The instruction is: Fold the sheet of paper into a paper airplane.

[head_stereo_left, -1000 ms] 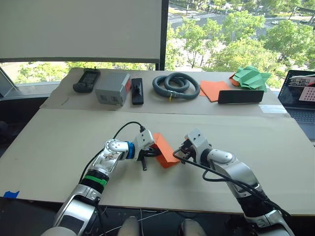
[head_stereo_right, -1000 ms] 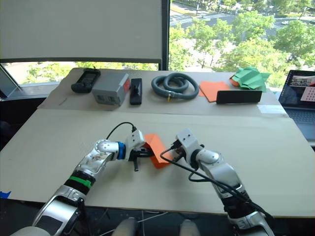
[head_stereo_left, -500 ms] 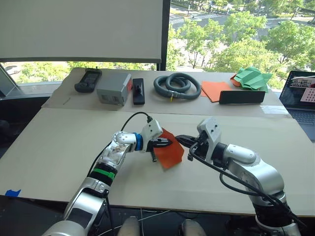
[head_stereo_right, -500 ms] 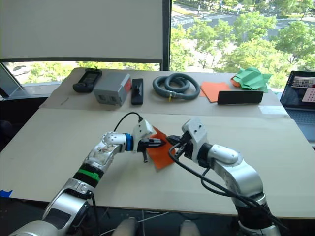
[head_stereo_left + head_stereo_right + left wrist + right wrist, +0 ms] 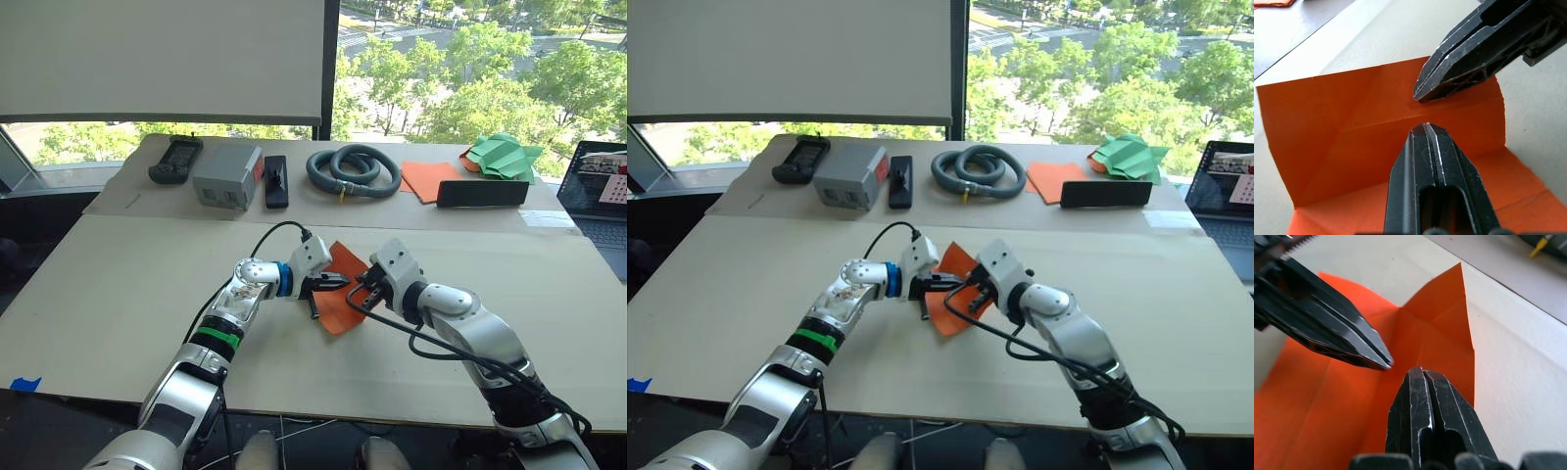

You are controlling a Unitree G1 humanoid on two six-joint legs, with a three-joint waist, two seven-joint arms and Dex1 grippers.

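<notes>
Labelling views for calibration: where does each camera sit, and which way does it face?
Left/right eye views: head, looking forward and down at the table; both arms show.
Left wrist view: along the left gripper, shut, at the sheet of paper.
Right wrist view: along the right gripper, shut, at the same sheet.
Shared: both wrist views show the other gripper's tip over the sheet.

far table — grey box (image 5: 225, 176) | hose coil (image 5: 353, 170) | green paper (image 5: 502, 155) | laptop (image 5: 600, 186)

Orange sheet of paper (image 5: 340, 294); black gripper fingers (image 5: 1432, 186); beige table (image 5: 118, 284); green folded paper (image 5: 502, 155).
</notes>
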